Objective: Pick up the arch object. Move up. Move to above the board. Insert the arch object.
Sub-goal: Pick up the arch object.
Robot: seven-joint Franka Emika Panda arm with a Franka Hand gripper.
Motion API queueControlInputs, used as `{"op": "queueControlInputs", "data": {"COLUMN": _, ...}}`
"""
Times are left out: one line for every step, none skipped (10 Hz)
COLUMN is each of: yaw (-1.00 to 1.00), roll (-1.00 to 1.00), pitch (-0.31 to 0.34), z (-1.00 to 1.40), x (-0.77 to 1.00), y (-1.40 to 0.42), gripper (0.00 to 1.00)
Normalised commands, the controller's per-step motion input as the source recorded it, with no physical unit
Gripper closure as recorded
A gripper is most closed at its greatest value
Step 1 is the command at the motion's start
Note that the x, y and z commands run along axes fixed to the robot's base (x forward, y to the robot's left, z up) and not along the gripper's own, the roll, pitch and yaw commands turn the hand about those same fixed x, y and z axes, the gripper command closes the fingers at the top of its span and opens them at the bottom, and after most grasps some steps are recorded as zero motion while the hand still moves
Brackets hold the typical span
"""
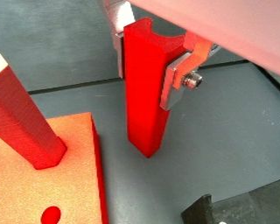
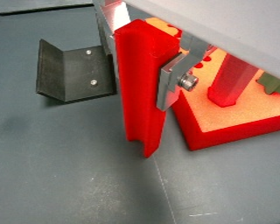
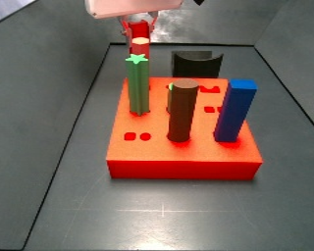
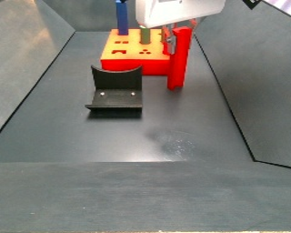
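Gripping the arch object (image 1: 149, 87) near its top, the hand (image 1: 154, 52) points straight down, its silver fingers (image 1: 178, 74) pressed against the bar's opposite sides in both wrist views. That long red bar (image 2: 140, 87) stands upright with the curved notch at its upper end, between the plates. In a side view its lower end (image 4: 177, 64) seems to reach the dark desk (image 4: 135, 127), though contact is hard to judge. It stands just beside the board (image 2: 241, 118), not above it. The board (image 3: 186, 147) carries a green peg (image 3: 138, 86), a brown peg (image 3: 183, 111) and a blue block (image 3: 235, 110). The fixture (image 4: 115, 89) sits on the desk near the bar, opposite the board.
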Motion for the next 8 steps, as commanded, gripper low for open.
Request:
{"op": "queueControlInputs", "data": {"yaw": 0.00, "roll": 0.00, "pitch": 0.000, "z": 0.00, "x": 0.00, "y": 0.00, "gripper": 1.00}}
{"op": "queueControlInputs", "data": {"yaw": 0.00, "roll": 0.00, "pitch": 0.000, "z": 0.00, "x": 0.00, "y": 0.00, "gripper": 1.00}}
{"op": "queueControlInputs", "data": {"yaw": 0.00, "roll": 0.00, "pitch": 0.000, "z": 0.00, "x": 0.00, "y": 0.00, "gripper": 1.00}}
{"op": "queueControlInputs", "data": {"yaw": 0.00, "roll": 0.00, "pitch": 0.000, "z": 0.00, "x": 0.00, "y": 0.00, "gripper": 1.00}}
{"op": "queueControlInputs", "data": {"yaw": 0.00, "roll": 0.00, "pitch": 0.000, "z": 0.00, "x": 0.00, "y": 0.00, "gripper": 1.00}}
{"op": "queueControlInputs", "data": {"yaw": 0.00, "roll": 0.00, "pitch": 0.000, "z": 0.00, "x": 0.00, "y": 0.00, "gripper": 1.00}}
{"op": "queueControlInputs", "data": {"yaw": 0.00, "roll": 0.00, "pitch": 0.000, "z": 0.00, "x": 0.00, "y": 0.00, "gripper": 1.00}}
{"op": "queueControlInputs", "data": {"yaw": 0.00, "roll": 0.00, "pitch": 0.000, "z": 0.00, "x": 0.00, "y": 0.00, "gripper": 1.00}}
